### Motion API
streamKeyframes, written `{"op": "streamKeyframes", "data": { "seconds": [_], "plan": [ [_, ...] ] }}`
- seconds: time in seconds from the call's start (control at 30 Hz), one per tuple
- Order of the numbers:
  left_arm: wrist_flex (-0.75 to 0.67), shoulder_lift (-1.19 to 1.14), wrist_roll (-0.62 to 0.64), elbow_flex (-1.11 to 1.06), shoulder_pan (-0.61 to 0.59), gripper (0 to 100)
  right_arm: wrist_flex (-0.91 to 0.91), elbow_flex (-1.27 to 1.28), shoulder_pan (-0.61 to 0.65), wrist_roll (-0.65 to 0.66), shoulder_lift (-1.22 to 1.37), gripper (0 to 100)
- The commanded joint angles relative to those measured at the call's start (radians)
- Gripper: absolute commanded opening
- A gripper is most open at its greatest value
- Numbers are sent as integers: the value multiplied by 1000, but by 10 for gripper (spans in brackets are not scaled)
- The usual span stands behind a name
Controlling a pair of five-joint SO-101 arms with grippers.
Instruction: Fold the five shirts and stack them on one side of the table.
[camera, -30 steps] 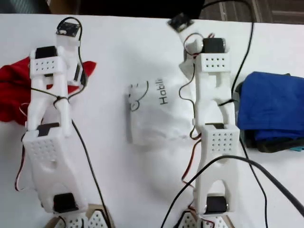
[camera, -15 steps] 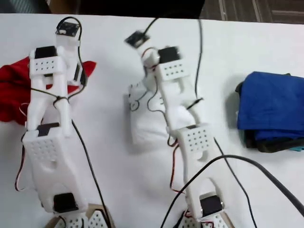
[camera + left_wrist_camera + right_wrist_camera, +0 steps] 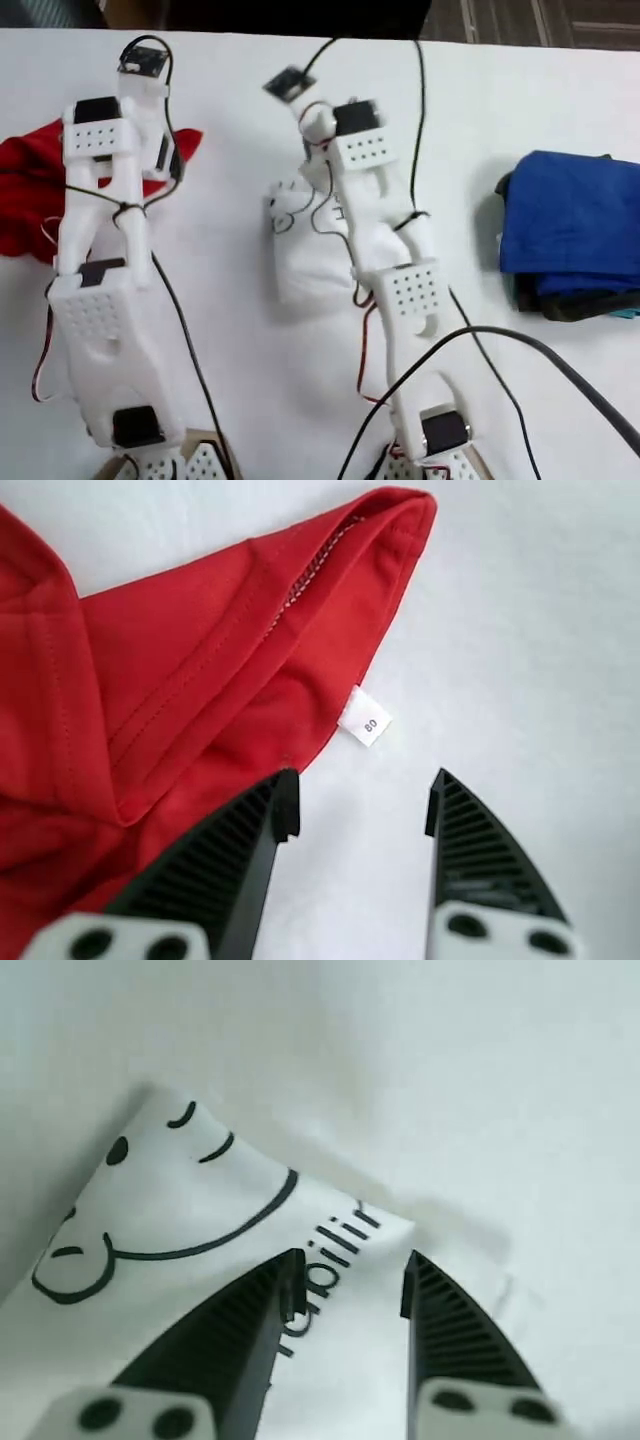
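We see the left gripper (image 3: 362, 785) released over the red shirt (image 3: 180, 680) — the right gripper (image 3: 352, 1265), likewise spread, over the white shirt (image 3: 200, 1220).

You get bright, even light across the white table (image 3: 560, 90), almost glaring; only a soft, faint shadow edges the white shirt (image 3: 300, 270).

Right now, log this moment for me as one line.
left gripper open at red shirt edge | right gripper open over white shirt | blue shirt folded at table edge
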State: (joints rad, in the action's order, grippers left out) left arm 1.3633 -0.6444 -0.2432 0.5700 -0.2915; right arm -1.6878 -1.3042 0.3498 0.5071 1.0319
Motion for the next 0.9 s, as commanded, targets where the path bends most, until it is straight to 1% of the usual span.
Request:
{"op": "streamKeyframes", "data": {
  "seconds": [0.0,0.07,0.17,0.27,0.33,0.4,0.43,0.47,0.5,0.53,0.57,0.63,0.67,0.73,0.87],
  "plan": [
    [109,23,103,62,60,226,8,-44,-77,12,-108,169],
    [218,15,155,104,133,226,21,-41,-125,11,-90,169],
    [347,18,161,134,282,226,25,-43,-182,9,-35,166],
    [404,21,161,130,414,225,25,-51,-220,9,19,166],
    [413,23,160,130,470,225,24,-51,-236,9,41,166],
    [416,25,158,130,499,225,21,-51,-249,9,54,141],
    [416,25,158,130,506,212,19,-51,-252,9,59,108],
    [416,25,158,130,514,177,19,-51,-254,9,62,57],
    [417,25,158,128,520,121,19,-49,-257,9,62,10],
    [417,25,158,128,520,51,19,-46,-259,8,62,20],
    [417,25,158,128,520,9,18,-44,-260,-3,62,36],
    [422,25,158,128,522,43,18,-51,-263,-44,62,18],
    [422,25,160,128,522,27,18,-51,-263,-55,61,20],
    [422,25,163,116,532,27,18,-46,-262,-66,64,21],
    [420,25,186,30,605,26,19,-49,-260,-68,91,21]
  ]
}}
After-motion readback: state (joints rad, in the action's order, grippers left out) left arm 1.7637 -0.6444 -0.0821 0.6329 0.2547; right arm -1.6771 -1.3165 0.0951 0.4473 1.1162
